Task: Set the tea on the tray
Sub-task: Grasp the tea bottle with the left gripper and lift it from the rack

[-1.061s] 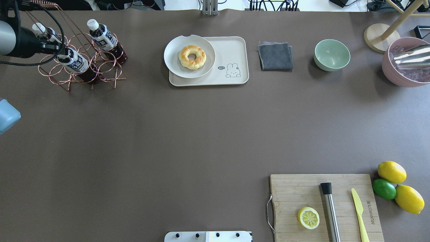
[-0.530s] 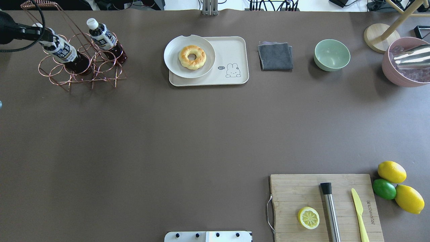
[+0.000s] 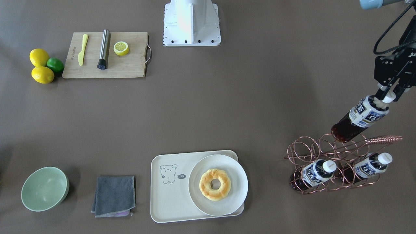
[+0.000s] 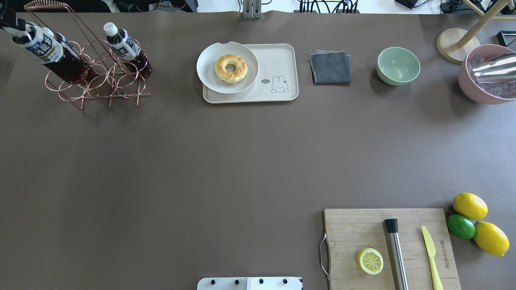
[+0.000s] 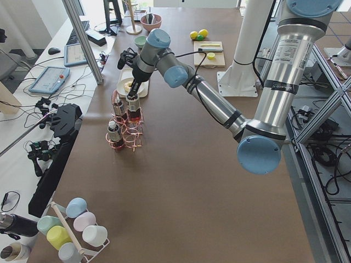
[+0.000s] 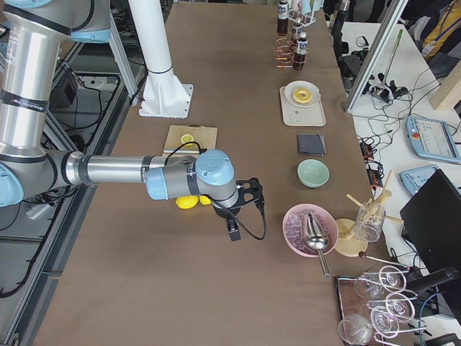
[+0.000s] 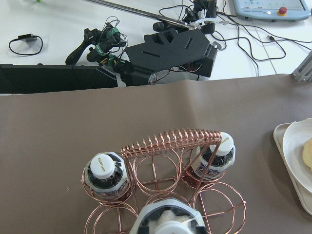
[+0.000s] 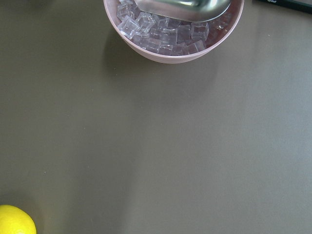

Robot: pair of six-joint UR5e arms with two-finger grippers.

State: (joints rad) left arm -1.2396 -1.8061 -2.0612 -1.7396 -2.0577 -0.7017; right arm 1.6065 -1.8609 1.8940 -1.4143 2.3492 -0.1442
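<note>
My left gripper (image 3: 387,93) is shut on the white cap of a tea bottle (image 3: 360,117) and holds it tilted, its base just above the copper wire rack (image 3: 328,146). The held bottle also shows in the overhead view (image 4: 42,50), and its cap at the bottom of the left wrist view (image 7: 168,222). Two more tea bottles (image 3: 313,174) (image 3: 370,165) stand in the rack. The cream tray (image 3: 169,195) with the bear drawing lies to the side of the rack and carries a round plate (image 3: 237,195) with a doughnut. My right gripper (image 6: 234,232) shows only in the exterior right view; I cannot tell its state.
A grey cloth (image 4: 330,66) and a green bowl (image 4: 398,65) lie beyond the tray. A pink bowl of ice (image 8: 173,53) sits below the right wrist. A cutting board (image 4: 354,225) holds a lemon half, muddler and knife, with lemons and a lime (image 4: 461,226) beside it.
My left gripper has lifted the tea bottle nearly straight up out of its ring in the rack. The rest has not moved.
</note>
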